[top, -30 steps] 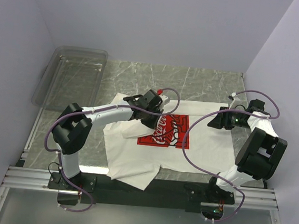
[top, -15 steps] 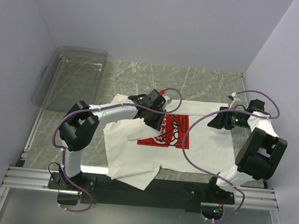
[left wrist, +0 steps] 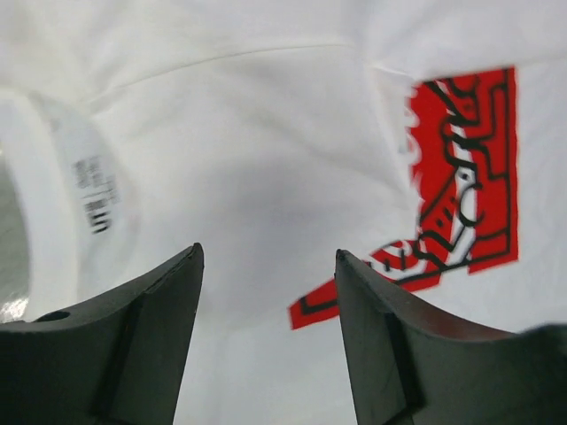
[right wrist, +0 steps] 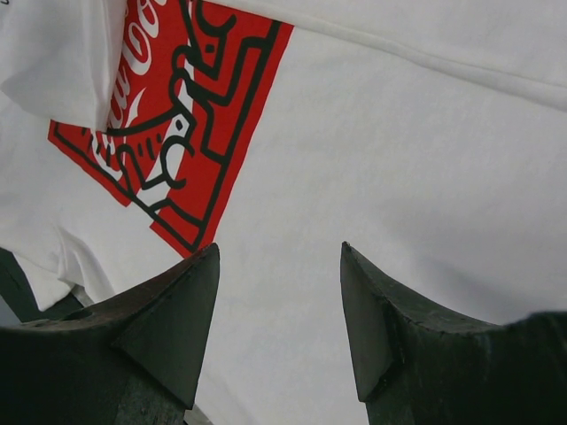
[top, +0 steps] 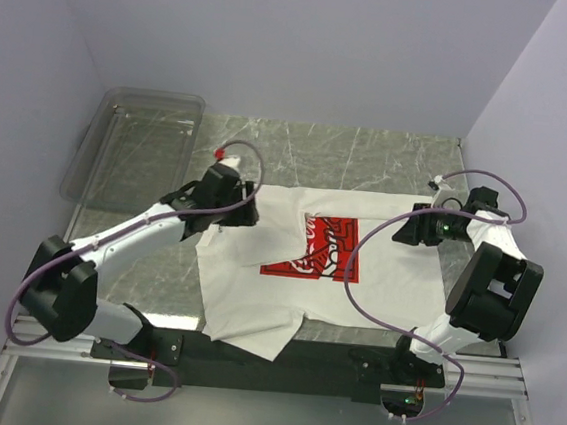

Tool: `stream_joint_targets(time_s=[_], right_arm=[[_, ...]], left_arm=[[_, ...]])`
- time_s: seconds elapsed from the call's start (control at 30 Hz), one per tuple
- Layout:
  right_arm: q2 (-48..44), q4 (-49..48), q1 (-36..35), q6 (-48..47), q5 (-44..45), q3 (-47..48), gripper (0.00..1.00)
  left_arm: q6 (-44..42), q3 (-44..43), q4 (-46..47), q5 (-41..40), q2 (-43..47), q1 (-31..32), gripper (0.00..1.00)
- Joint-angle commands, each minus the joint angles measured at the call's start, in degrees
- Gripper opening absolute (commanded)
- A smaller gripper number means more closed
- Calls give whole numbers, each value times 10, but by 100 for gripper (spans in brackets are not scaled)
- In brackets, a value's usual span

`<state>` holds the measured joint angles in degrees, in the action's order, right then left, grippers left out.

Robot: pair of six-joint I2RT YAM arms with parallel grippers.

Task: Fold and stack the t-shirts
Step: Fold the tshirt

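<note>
One white t-shirt [top: 387, 283] lies spread on the marble table, its red square print [top: 332, 249] facing up. A folded-in flap [top: 276, 240] of white cloth covers the print's left edge. My left gripper [top: 246, 215] hovers at the shirt's upper left, open and empty. In the left wrist view the gripper [left wrist: 266, 257] is above the collar label [left wrist: 93, 190] and the print [left wrist: 461, 177]. My right gripper [top: 405, 232] hangs over the shirt's right part, open with nothing in it. In the right wrist view the gripper [right wrist: 279, 252] is above plain cloth beside the print [right wrist: 177, 115].
A clear plastic bin [top: 134, 143] stands at the back left of the table. The shirt's lower left corner [top: 262, 336] hangs over the near edge by the arm bases. Grey walls close in the left, back and right.
My left gripper has opened, let go of the flap it laid over the print, and drawn back to the left. The right arm has stayed still.
</note>
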<state>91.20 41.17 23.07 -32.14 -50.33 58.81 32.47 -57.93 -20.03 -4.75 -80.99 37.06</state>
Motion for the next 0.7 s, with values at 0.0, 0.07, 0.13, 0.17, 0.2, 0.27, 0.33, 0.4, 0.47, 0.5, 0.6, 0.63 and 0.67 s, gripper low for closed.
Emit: stream_joint_targets(time_s=[0.0, 0.07, 0.13, 0.17, 0.2, 0.27, 0.33, 0.4, 0.47, 0.5, 0.6, 0.63, 0.67], right_arm=[[-29, -6, -6, -12, 18, 18, 64], [-32, -9, -6, -6, 28, 26, 64], [-35, -16, -6, 5, 33, 32, 63], [-35, -17, -6, 13, 32, 39, 63], [-35, -16, -6, 18, 30, 42, 63], [-36, -19, -6, 32, 28, 47, 63], [-40, -21, -7, 36, 28, 47, 63], [-44, -24, -7, 38, 34, 44, 63], [-47, -21, -7, 32, 45, 47, 63], [-50, -19, -6, 31, 62, 49, 63], [-49, -28, 2, 37, 98, 58, 63], [-45, -35, 6, 44, 105, 68, 63], [-40, -35, 6, 55, 109, 75, 62]], left_arm=[[65, 84, 52, 4, 39, -58, 66], [85, 105, 80, 18, 53, -86, 65], [98, 112, 103, 19, 57, -123, 63], [101, 110, 111, 20, 55, -135, 60], [103, 99, 118, 22, 42, -154, 58], [109, 79, 130, 17, 19, -167, 52], [109, 41, 127, 1, -31, -179, 50], [107, 4, 121, 3, -82, -190, 48], [102, -14, 125, 12, -110, -196, 48], [99, -25, 127, 12, -129, -197, 48], [91, -39, 142, 0, -152, -204, 49], [91, -42, 147, -10, -156, -205, 49], [92, -47, 147, -16, -162, -208, 49]])
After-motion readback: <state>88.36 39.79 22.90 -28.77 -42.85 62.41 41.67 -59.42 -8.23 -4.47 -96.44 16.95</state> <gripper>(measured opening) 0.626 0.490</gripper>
